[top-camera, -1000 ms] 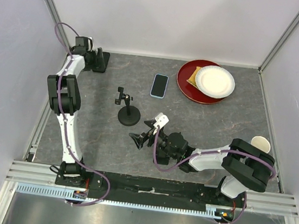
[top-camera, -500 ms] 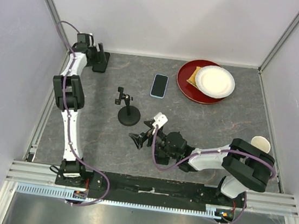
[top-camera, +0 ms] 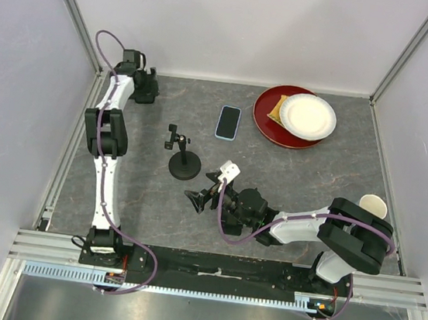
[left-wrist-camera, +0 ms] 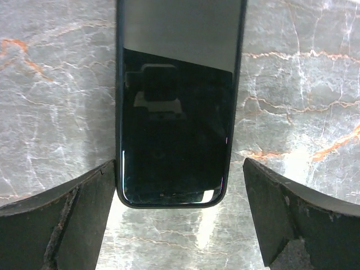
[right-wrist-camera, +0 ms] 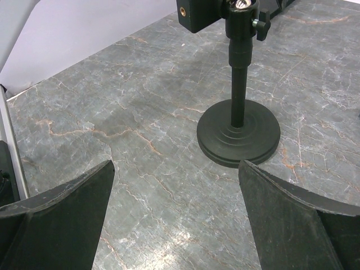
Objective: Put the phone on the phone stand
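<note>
A black phone (left-wrist-camera: 174, 112) lies flat, screen up, on the grey marble table in the far left corner. My left gripper (left-wrist-camera: 179, 185) is open over its near end, one finger on each side; the left finger (left-wrist-camera: 84, 208) is next to the phone's edge. In the top view the left gripper (top-camera: 146, 89) covers most of this phone. A second phone (top-camera: 228, 123) in a light blue case lies at the back middle. The black phone stand (top-camera: 183, 156) stands upright and empty. My right gripper (top-camera: 198, 197) is open and empty, held above the table, facing the stand's round base (right-wrist-camera: 238, 132).
A red plate (top-camera: 269, 124) at the back right holds a white paper plate (top-camera: 308, 115) and a yellow square piece (top-camera: 277, 109). A paper cup (top-camera: 372, 204) stands by the right wall. White walls close the table's left, back and right sides.
My left arm has swung right and its gripper has moved over the black phone in the corner. The right arm, the stand and the blue phone have not moved.
</note>
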### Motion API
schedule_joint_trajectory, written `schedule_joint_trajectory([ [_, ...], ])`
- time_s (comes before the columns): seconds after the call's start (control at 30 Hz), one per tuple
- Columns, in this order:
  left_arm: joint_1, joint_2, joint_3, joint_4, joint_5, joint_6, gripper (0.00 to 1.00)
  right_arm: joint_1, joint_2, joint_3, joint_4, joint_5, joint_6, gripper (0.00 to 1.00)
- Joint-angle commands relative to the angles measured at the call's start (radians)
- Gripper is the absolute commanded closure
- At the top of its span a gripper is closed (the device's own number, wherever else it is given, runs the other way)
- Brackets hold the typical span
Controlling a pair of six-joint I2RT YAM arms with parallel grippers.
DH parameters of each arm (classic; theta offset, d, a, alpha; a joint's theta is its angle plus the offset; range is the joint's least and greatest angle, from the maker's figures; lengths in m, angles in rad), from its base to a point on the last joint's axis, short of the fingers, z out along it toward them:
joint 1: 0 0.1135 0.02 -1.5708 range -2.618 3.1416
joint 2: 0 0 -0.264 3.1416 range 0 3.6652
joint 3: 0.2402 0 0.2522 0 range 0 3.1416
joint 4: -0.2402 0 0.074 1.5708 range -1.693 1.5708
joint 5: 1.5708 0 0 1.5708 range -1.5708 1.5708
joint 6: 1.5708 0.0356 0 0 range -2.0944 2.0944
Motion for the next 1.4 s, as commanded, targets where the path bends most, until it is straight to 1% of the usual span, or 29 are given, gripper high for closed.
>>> schedule_joint_trajectory([
  [0.0, -0.047, -0.006, 0.014, -0.032, -0.091, 0.092, 0.02, 0.0, -0.006, 0.001, 0.062, -0.014, 0.013, 0.02],
  [0.13, -0.076, -0.009, 0.0, -0.032, -0.137, 0.141, 0.01, -0.002, -0.016, -0.009, 0.071, -0.01, 0.015, 0.02],
  [0.27, -0.081, -0.006, 0.003, -0.044, -0.227, 0.119, 0.01, 0.0, -0.02, -0.009, 0.068, -0.007, 0.015, 0.02],
  [0.33, -0.081, 0.003, 0.008, -0.052, -0.244, 0.117, 0.04, -0.002, -0.02, -0.01, 0.068, -0.006, 0.013, 0.02],
  [0.4, -0.081, 0.009, 0.01, -0.063, -0.26, 0.119, 0.1, 0.0, -0.02, -0.01, 0.068, -0.007, 0.012, 0.02],
  [0.47, -0.081, 0.022, 0.013, -0.071, -0.273, 0.112, 0.11, 0.0, -0.02, -0.012, 0.073, -0.007, 0.015, 0.02],
  [0.6, -0.081, 0.037, 0.039, -0.1, -0.252, 0.089, 0.0, -0.002, -0.016, -0.01, 0.073, -0.006, 0.015, 0.02],
  [0.87, -0.073, 0.057, 0.065, -0.109, -0.192, 0.011, 0.0, 0.0, -0.003, 0.002, 0.059, -0.012, 0.015, 0.02],
  [0.93, -0.074, 0.074, 0.079, -0.114, -0.181, 0.011, 0.07, 0.0, -0.003, 0.002, 0.062, -0.009, 0.015, 0.02],
  [0.97, -0.073, 0.08, 0.085, -0.118, -0.183, 0.011, 0.12, -0.002, -0.003, 0.004, 0.061, -0.007, 0.013, 0.02],
  [1.0, -0.073, 0.083, 0.092, -0.123, -0.184, 0.011, 0.23, -0.002, -0.003, 0.005, 0.061, -0.009, 0.013, 0.02],
  [1.07, -0.07, 0.084, 0.089, -0.124, -0.184, 0.014, 0.36, -0.002, -0.002, 0.01, 0.054, -0.012, 0.013, 0.02],
  [1.1, -0.068, 0.081, 0.088, -0.124, -0.184, 0.013, 0.46, -0.002, 0.0, 0.011, 0.051, -0.015, 0.012, 0.02],
  [1.17, -0.064, 0.065, 0.082, -0.126, -0.191, 0.023, 0.55, 0.0, -0.002, 0.024, 0.038, -0.018, 0.012, 0.02],
  [1.2, -0.062, 0.057, 0.071, -0.124, -0.192, 0.026, 0.64, 0.0, 0.001, 0.03, 0.03, -0.021, 0.012, 0.02],
  [1.27, -0.059, 0.023, 0.051, -0.118, -0.204, 0.036, 0.73, 0.0, 0.0, 0.054, -0.004, -0.027, 0.012, 0.02],
  [1.3, -0.058, 0.011, 0.025, -0.111, -0.206, 0.039, 0.81, 0.001, -0.002, 0.066, -0.021, -0.029, 0.007, 0.02],
  [1.37, -0.053, -0.015, -0.004, -0.103, -0.198, 0.04, 0.91, 0.008, -0.002, 0.106, -0.086, -0.012, -0.005, 0.02],
])
